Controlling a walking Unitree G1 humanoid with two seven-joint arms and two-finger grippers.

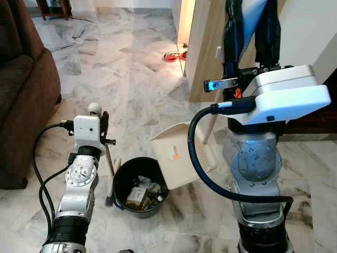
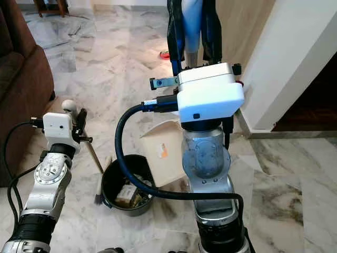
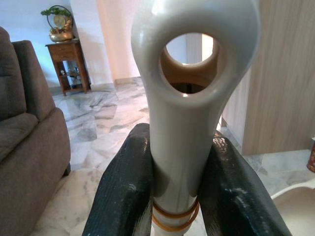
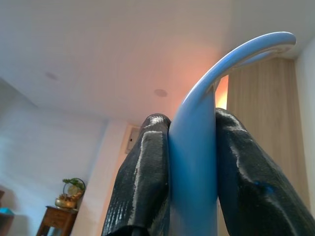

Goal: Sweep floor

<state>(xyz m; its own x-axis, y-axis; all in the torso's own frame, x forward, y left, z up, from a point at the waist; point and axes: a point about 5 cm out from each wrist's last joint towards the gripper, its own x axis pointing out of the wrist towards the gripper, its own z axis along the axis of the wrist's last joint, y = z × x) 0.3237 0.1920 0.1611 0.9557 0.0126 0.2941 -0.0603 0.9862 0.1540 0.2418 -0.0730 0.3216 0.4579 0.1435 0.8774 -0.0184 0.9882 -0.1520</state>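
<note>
On the marble floor (image 1: 137,79) a bin (image 1: 138,185) sits at 6 o'clock, with the light, stiff, slick brush (image 1: 109,174) pinched by the left gripper (image 3: 174,187) and the dustpan (image 1: 181,153), handle pinched by the right gripper (image 4: 192,196), tipped over it.

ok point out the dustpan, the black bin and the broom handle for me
dustpan (image 1: 174,153), left eye view, on its cream pan face
black bin (image 1: 122,176), left eye view, on its left rim
broom handle (image 3: 189,123), left wrist view, on the shaft between the black fingers

No legible text, labels, brands or numbers anywhere
</note>
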